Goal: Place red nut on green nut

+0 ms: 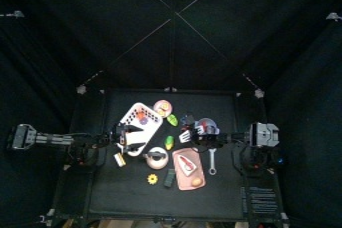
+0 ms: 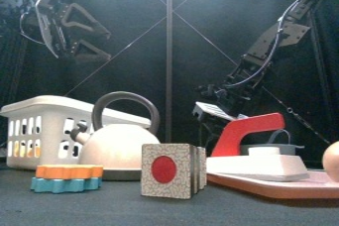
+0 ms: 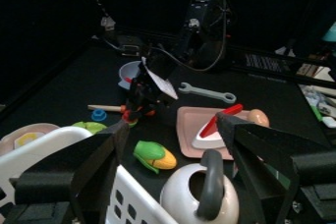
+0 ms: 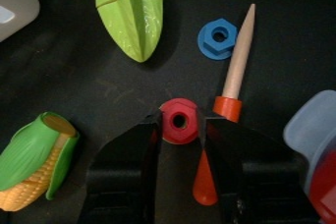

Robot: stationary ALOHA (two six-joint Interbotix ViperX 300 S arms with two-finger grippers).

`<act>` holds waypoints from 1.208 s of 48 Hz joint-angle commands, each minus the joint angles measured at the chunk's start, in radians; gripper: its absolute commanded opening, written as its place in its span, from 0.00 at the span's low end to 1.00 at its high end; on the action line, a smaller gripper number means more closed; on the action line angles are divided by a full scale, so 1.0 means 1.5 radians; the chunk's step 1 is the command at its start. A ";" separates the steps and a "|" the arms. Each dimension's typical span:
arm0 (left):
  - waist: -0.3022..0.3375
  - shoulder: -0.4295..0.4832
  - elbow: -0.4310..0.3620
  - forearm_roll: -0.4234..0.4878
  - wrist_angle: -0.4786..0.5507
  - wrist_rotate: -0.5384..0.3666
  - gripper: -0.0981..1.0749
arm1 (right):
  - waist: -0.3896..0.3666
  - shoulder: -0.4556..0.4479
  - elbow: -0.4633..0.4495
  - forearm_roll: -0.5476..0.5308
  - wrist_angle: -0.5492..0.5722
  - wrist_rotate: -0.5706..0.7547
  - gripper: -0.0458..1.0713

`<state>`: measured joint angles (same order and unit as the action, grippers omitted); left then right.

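Note:
The red nut [image 4: 180,120] sits between the two jaws of my right gripper [image 4: 182,130], which press against its sides low over the table. This gripper [image 1: 201,132] hangs at the table's middle right, behind the red iron in the front view. I cannot make out a green nut in any view. My left gripper [image 3: 184,147] is open and empty, held high at the left [image 2: 54,22].
Near the red nut lie a blue nut [image 4: 217,37], a red-tipped wooden stick [image 4: 242,56], a cut green vegetable [image 4: 132,12] and a corn cob [image 4: 39,159]. A white basket [image 2: 40,121], kettle [image 2: 119,136], red iron [image 2: 252,136] and wrench [image 3: 210,93] crowd the table.

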<state>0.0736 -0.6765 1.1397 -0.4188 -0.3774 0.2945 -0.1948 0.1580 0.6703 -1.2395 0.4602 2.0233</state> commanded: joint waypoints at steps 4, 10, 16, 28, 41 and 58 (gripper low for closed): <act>0.001 -0.001 -0.008 0.001 -0.004 0.002 0.96 | -0.006 -0.010 -0.013 -0.002 -0.001 0.001 0.66; 0.001 0.000 -0.008 0.000 -0.004 0.002 0.96 | -0.006 -0.010 -0.015 -0.002 -0.001 0.001 0.70; 0.001 0.000 -0.008 0.001 -0.004 0.002 0.96 | -0.006 -0.011 -0.015 -0.003 -0.001 0.001 0.75; 0.001 0.000 -0.008 0.000 -0.004 0.003 0.96 | -0.006 -0.010 -0.018 -0.002 -0.001 0.000 0.80; 0.001 -0.001 -0.007 0.000 -0.003 0.002 0.96 | -0.006 -0.012 -0.027 -0.002 -0.001 -0.002 0.80; 0.001 -0.001 -0.008 0.001 -0.004 0.002 0.96 | -0.024 -0.051 -0.051 -0.014 0.012 -0.003 0.80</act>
